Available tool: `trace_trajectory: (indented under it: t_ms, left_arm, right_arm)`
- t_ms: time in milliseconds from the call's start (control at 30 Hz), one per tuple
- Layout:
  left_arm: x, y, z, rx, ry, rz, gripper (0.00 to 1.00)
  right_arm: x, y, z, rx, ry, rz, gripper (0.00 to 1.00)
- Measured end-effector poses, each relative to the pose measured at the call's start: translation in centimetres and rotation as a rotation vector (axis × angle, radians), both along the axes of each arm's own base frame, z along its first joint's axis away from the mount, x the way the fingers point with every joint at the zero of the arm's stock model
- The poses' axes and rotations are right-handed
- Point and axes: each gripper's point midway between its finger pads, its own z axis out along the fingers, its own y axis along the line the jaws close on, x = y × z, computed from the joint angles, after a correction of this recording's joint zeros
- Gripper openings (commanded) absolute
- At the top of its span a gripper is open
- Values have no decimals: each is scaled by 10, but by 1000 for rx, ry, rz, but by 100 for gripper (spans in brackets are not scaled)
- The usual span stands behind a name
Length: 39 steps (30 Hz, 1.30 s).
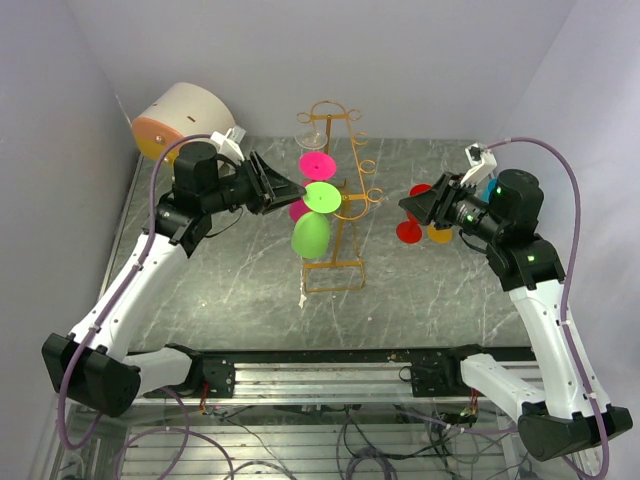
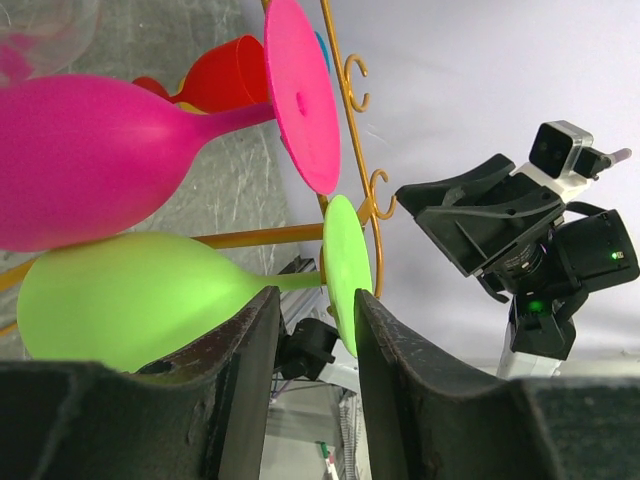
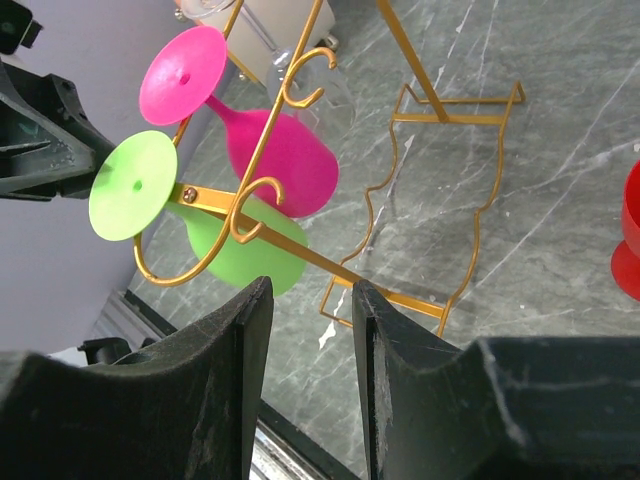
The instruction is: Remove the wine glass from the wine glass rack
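- Golden wire forms the wine glass rack (image 2: 260, 237), which stands on the grey tabletop (image 1: 230, 290) at the centre of the top view. A green wine glass (image 1: 311, 235) and a magenta glass (image 1: 316, 165) are hung by their feet from its arms, left of the uprights.
- The left gripper (image 1: 296, 188) is held just left of the green glass, jaws parted and empty. In the left wrist view the green stem is seen just above the gap between them.
- The right gripper (image 1: 407, 203) is placed right of centre, apart from the rack, jaws likewise parted with nothing between them.
- The step in hand is judged to be the closing of the left jaws on the green glass's foot; the glass is not yet gripped.
- The jaws are best closed on the foot, not the bowl, and steered clear of the magenta glass just above.
- Once the foot is gripped, it should be slid along the arm to its open end before being drawn away, so that the light rack is not dragged or tipped.
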Motion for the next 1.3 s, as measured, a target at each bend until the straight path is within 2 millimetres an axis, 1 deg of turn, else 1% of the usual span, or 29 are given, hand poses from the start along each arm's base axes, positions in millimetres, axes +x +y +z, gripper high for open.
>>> trace_trajectory:
  t_ms: [100,433,667,733,833,1033,1100,1300]
  left_arm:
    - [-1,0,-2,4,12,-3,46]
    - [-3,-3,1,-15,15,-18,45]
    - [-1,-8,-5,-13,40,-29,43]
    - [0,-9,-8,-10,48,-32,40]
    - [2,-10,-10,-11,55,-33,32]
    - [1,-13,-4,-28,44,-42,19]
    - [1,-13,-4,-31,44,-44,16]
    - [1,-13,-3,-40,55,-42,13]
  right_arm:
    - [0,0,1,0,-4,-1,37]
    - [-2,-1,3,-5,-18,-2,37]
    - [-2,-2,-1,-10,-12,-4,37]
    - [-2,-2,-2,-10,-12,-4,37]
    - [-3,-2,-1,-12,-15,-4,37]
    - [-3,-3,-3,-14,-13,-7,37]
    - [-3,-3,-5,-14,-9,-8,37]
    - [-2,-4,-6,-16,-7,-15,37]
